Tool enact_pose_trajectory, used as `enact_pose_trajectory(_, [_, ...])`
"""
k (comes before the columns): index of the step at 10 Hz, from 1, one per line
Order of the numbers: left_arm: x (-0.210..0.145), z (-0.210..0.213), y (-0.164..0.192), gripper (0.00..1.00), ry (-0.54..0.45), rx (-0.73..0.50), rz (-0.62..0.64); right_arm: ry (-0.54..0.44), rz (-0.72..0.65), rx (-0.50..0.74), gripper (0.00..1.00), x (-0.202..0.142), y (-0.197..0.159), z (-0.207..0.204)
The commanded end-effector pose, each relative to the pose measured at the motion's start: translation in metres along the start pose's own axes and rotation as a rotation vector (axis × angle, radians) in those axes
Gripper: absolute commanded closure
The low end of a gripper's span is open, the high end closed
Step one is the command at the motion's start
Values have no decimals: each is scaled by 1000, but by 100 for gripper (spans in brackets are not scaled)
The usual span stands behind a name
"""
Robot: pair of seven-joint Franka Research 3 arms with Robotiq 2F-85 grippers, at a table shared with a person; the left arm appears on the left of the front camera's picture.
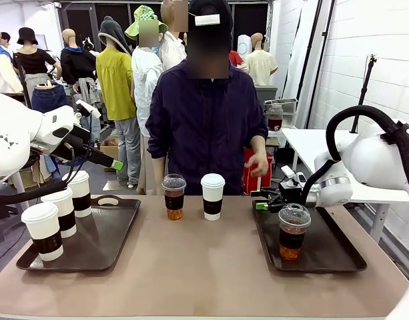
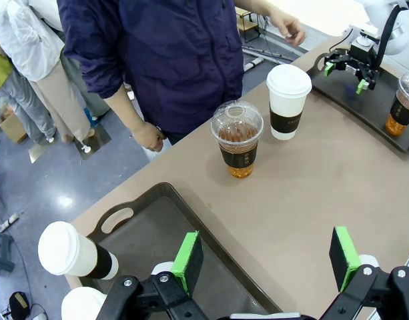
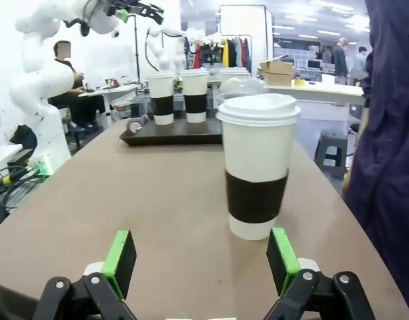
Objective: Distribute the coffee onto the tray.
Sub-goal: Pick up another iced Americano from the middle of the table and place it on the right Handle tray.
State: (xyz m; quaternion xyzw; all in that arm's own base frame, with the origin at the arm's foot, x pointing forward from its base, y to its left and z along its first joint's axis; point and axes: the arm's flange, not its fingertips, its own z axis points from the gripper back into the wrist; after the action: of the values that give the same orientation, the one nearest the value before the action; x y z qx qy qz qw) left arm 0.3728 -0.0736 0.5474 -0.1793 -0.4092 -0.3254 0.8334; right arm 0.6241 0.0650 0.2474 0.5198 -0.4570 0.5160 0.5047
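Three white sleeved cups (image 1: 60, 212) stand on the left tray (image 1: 114, 230). On the bare table at the far middle, a clear dome-lidded cup of amber drink (image 1: 173, 197) stands beside a fourth white cup (image 1: 213, 197). The second clear cup (image 1: 293, 231) is on the right tray (image 1: 327, 250). My left gripper (image 1: 115, 164) hangs open above the left tray (image 2: 157, 220), empty (image 2: 265, 260). My right gripper (image 1: 261, 203) is low at the right tray's far left corner. It is open (image 3: 201, 260) and points at the white cup (image 3: 257, 173) just ahead.
A person in a dark jacket stands at the far edge, one hand (image 1: 261, 163) raised over the right tray's far side and the other hand (image 2: 149, 137) by the table edge. Open tabletop (image 1: 204, 267) lies between the trays.
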Motion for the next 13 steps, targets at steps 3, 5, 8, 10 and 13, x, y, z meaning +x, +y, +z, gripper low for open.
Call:
enact_pose_trajectory(3, [-1,0,1,0,-3,-7,6,16,-26,-34,0,0,-15,-4])
enact_pose_trajectory(5, [-1,0,1,0,-3,-7,6,12,-3,-17,0,-2,-7,1])
enact_pose_trajectory(8, [-1,0,1,0,-3,-7,6,12,-3,-17,0,-2,-7,1])
enact_pose_trajectory(10, [-1,0,1,0,-3,-7,6,12,-3,-17,0,-2,-7,1])
enact_pose_trajectory(13, [-1,0,1,0,-3,-7,6,12,-3,-17,0,-2,-7,1])
